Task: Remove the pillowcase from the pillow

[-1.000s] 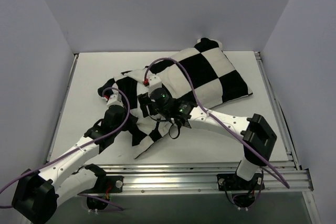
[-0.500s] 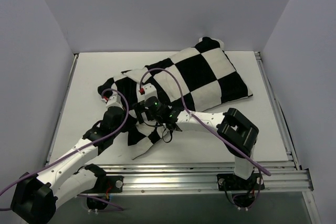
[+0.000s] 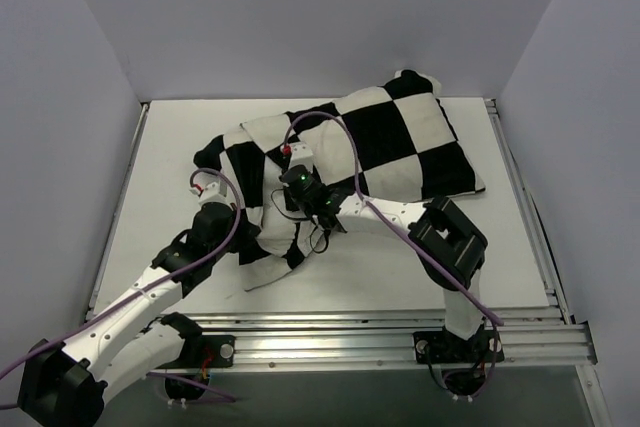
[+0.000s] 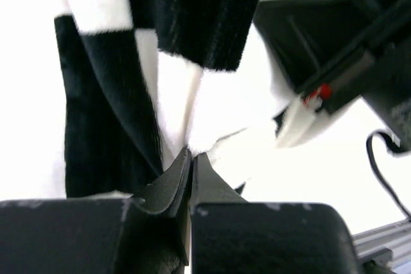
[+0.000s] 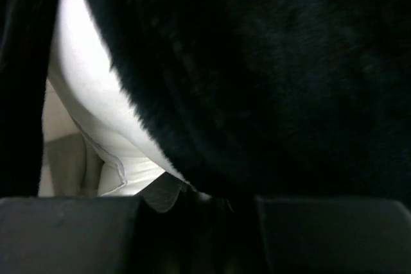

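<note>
1 s on, right gripper (image 3: 300, 183) had pushed farther onto pillowcase (image 3: 400, 142), jaws shut on it; left gripper (image 4: 191, 158) pinched its loose end tight. Bulk lay back-right; pillow prob. inside, unstripped.

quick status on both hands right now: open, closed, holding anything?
Left hand: closed, pinching a fold of the pillowcase.
Right hand: closed, holding the pillowcase.
</note>
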You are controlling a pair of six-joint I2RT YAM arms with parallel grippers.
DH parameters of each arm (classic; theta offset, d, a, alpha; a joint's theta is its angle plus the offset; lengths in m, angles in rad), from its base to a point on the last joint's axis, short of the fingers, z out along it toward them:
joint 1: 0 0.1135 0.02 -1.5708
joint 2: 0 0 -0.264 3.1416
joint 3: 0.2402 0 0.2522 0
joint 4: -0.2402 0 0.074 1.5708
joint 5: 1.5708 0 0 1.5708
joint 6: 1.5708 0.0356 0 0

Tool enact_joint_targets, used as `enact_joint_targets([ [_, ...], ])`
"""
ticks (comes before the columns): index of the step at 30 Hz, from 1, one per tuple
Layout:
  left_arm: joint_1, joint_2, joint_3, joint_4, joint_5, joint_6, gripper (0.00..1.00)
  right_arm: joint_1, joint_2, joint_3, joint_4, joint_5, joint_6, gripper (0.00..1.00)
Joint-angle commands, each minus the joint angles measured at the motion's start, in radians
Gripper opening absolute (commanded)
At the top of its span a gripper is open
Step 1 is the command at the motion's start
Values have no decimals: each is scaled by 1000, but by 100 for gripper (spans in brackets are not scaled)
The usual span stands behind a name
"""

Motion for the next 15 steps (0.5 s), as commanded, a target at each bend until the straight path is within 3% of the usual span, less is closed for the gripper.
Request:
enact_joint_targets([
  [1, 0, -11, 57, -113, 69, 3, 2, -147, -11, -40, -155, -17, 61, 0],
  [8, -18, -30, 56, -162, 74, -13, 2, -289, -147, -14, -20, -189, 179, 0],
  [15, -20, -19, -1, -153, 19, -52, 2, -380, -281, 20, -44, -370, 219, 0],
])
